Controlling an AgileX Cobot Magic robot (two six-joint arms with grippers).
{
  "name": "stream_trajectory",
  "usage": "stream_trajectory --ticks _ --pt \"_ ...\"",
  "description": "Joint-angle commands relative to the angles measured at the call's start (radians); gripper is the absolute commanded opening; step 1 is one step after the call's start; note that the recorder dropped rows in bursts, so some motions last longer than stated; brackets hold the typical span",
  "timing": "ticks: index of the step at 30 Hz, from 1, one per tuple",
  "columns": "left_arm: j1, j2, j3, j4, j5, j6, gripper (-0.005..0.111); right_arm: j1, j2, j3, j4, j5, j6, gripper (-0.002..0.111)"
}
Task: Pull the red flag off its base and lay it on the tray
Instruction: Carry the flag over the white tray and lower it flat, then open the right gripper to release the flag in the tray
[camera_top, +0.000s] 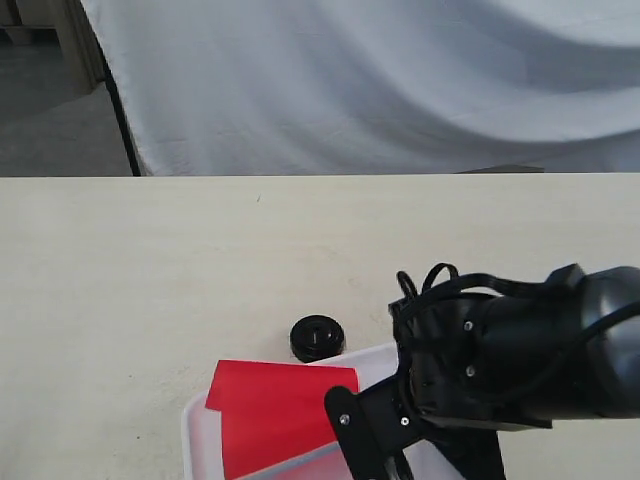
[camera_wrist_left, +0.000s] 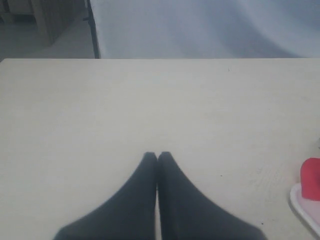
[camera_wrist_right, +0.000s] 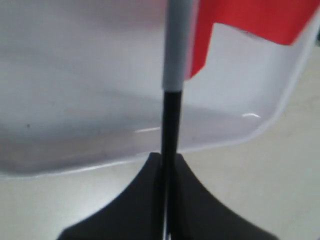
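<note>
The red flag (camera_top: 280, 412) hangs over the white tray (camera_top: 196, 432) at the front of the table, its cloth spread above the tray's floor. My right gripper (camera_wrist_right: 168, 156) is shut on the flag's black pole end, and the silver pole (camera_wrist_right: 176, 45) runs out over the tray (camera_wrist_right: 75, 75) with the red cloth (camera_wrist_right: 250, 20) beside it. The round black base (camera_top: 317, 337) stands bare on the table just beyond the tray's far rim. My left gripper (camera_wrist_left: 157, 155) is shut on nothing above bare table, with the flag (camera_wrist_left: 311, 179) and tray rim (camera_wrist_left: 302, 206) at the edge of its view.
The pale wooden table (camera_top: 150, 270) stretches wide to the left and back. A white cloth backdrop (camera_top: 380, 80) hangs behind its far edge. The right arm's black body (camera_top: 520, 360) fills the front right and hides part of the tray.
</note>
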Motion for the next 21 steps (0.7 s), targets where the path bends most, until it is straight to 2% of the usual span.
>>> stream_trajectory --ticks 1,5,7,9,12,14,15,17,21 --pt "-0.004 -0.001 0.002 0.000 -0.003 0.001 0.000 -0.002 0.045 0.000 0.005 -0.048 0.032 -0.001" --pt "-0.004 -0.001 0.002 0.000 -0.003 0.001 0.000 -0.002 0.046 0.000 -0.017 -0.117 0.103 0.000" --pt "-0.004 -0.001 0.002 0.000 -0.003 0.001 0.000 -0.002 0.046 0.000 -0.022 -0.136 0.125 0.006" --pt "-0.004 -0.001 0.002 0.000 -0.003 0.001 0.000 -0.002 0.046 0.000 -0.024 -0.136 0.125 0.020" --pt "-0.004 -0.001 0.002 0.000 -0.003 0.001 0.000 -0.002 0.046 0.000 -0.024 -0.126 0.143 0.052" --pt "-0.004 -0.001 0.002 0.000 -0.003 0.001 0.000 -0.002 0.046 0.000 -0.024 -0.126 0.159 0.068" --pt "-0.004 -0.001 0.002 0.000 -0.003 0.001 0.000 -0.002 0.046 0.000 -0.024 -0.126 0.170 0.072" --pt "-0.004 -0.001 0.002 0.000 -0.003 0.001 0.000 -0.002 0.042 0.000 -0.022 -0.120 0.180 0.071" --pt "-0.004 -0.001 0.002 0.000 -0.003 0.001 0.000 -0.002 0.011 0.000 -0.013 -0.103 0.207 0.061"
